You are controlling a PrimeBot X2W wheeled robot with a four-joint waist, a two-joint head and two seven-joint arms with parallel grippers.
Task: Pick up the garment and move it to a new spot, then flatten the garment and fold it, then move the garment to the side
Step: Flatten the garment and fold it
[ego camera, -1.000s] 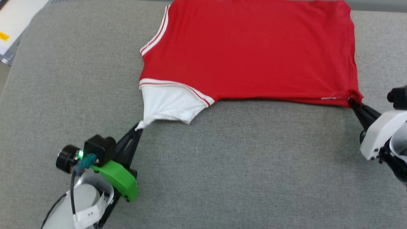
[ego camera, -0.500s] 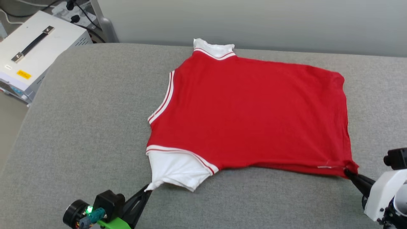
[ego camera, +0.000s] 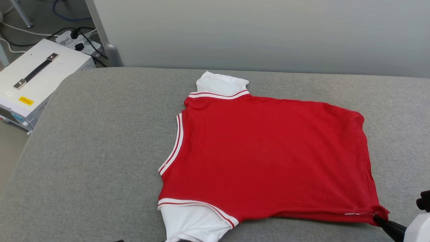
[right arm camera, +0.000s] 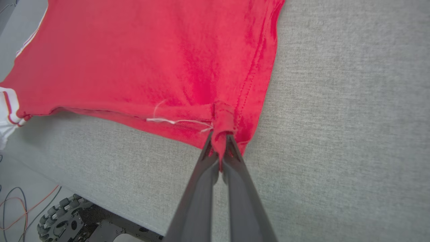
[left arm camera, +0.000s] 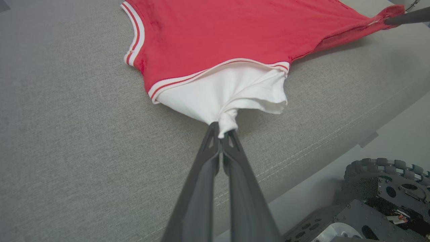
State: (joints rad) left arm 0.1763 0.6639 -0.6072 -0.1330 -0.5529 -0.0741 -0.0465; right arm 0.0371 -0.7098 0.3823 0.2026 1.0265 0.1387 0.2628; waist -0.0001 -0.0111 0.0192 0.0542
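Lies spread flat on the cushion [ego camera: 100, 151], from centre out toward 3 o'clock: the shirt [ego camera: 268, 158]. Points its collar [ego camera: 171, 148] to 9 o'clock, far sleeve [ego camera: 220, 84] to 12, near sleeve [ego camera: 191, 223] to 6, hem to 3. Sits pinched at the near sleeve's tip in the left gripper [left arm camera: 221, 129], and at the 5 o'clock hem corner in the right gripper [right arm camera: 220, 141]. Off the cushion at 10 o'clock, on the floor: a box [ego camera: 40, 80]; behind it at 11, a power strip [ego camera: 75, 38]. Behind the cushion at 12, a wall [ego camera: 268, 33].
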